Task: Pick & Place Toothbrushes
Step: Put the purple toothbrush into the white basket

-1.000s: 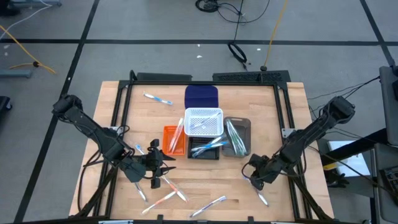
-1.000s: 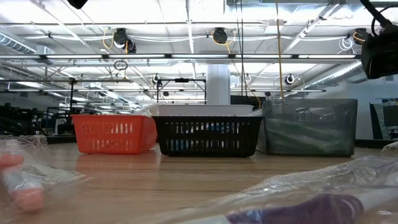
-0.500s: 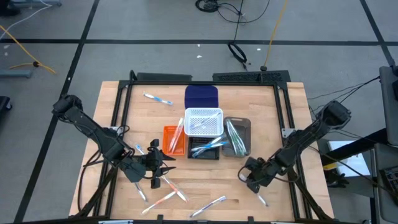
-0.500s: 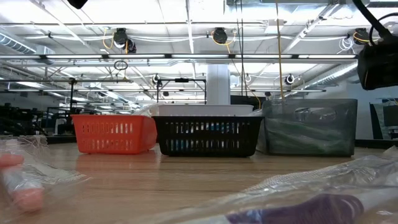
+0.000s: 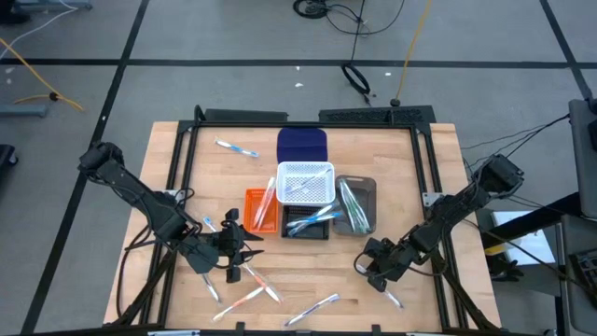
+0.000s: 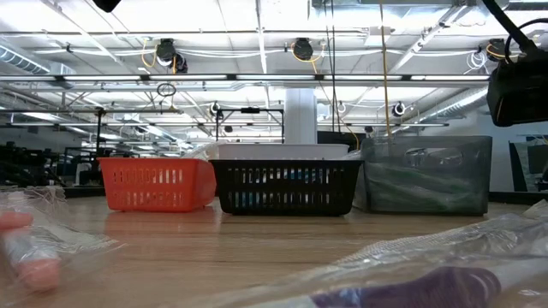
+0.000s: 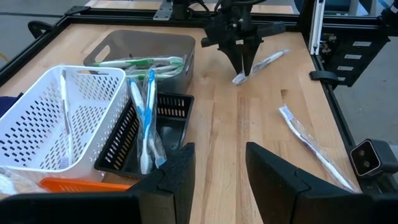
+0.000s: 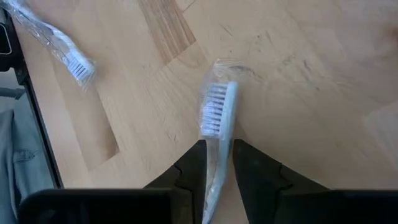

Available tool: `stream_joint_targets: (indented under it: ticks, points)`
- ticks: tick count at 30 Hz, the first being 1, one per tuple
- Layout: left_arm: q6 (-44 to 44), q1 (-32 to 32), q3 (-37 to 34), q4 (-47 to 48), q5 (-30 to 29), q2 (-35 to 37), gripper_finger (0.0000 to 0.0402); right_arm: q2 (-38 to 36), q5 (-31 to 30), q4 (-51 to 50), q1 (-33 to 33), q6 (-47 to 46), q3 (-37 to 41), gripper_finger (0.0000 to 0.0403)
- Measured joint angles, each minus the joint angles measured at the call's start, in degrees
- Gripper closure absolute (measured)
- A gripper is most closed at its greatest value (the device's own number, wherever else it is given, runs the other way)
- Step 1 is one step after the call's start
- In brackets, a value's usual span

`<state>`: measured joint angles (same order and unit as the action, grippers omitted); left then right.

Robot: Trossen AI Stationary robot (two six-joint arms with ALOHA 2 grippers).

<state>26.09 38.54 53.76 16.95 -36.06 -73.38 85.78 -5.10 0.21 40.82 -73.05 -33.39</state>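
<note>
Sorting looks partly done. Brushes already lie in the bins at mid-table: green ones in the grey bin (image 5: 355, 203), blue ones in the black bin (image 5: 308, 224), one or two in the white bin (image 5: 305, 182), and one leaning in the orange bin (image 5: 258, 208).

The right claw (image 8: 217, 163) is slightly open around a wrapped toothbrush (image 8: 217, 124), not yet gripping it, with the bristle head sticking out past the fingertips, down at the table (image 5: 308, 280) near its front right. Another wrapped brush (image 8: 56, 46) lies on the wood beside it.

The left claw (image 7: 219, 168) hovers with its fingers apart and nothing between them, at the front left, near a cluster of loose brushes (image 5: 244, 285).

Left to do, by my count: the brush between the right claw's fingers, several loose ones along the front edge, and one far brush (image 5: 237, 147) behind the bins.
</note>
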Motion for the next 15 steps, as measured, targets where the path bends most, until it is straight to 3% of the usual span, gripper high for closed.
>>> stream_joint_targets:
  ticks: [7,15]
  points:
    - [-0.02,0.0,0.0,-0.02,-0.02,0.0,0.0259,-0.14,0.41,1.98,0.0,0.11,0.11,0.0391]
    - [-0.04,0.0,0.0,-0.04,-0.02,0.0,0.0259,-0.99,0.15,1.85,0.0,-0.39,0.14,0.0398]
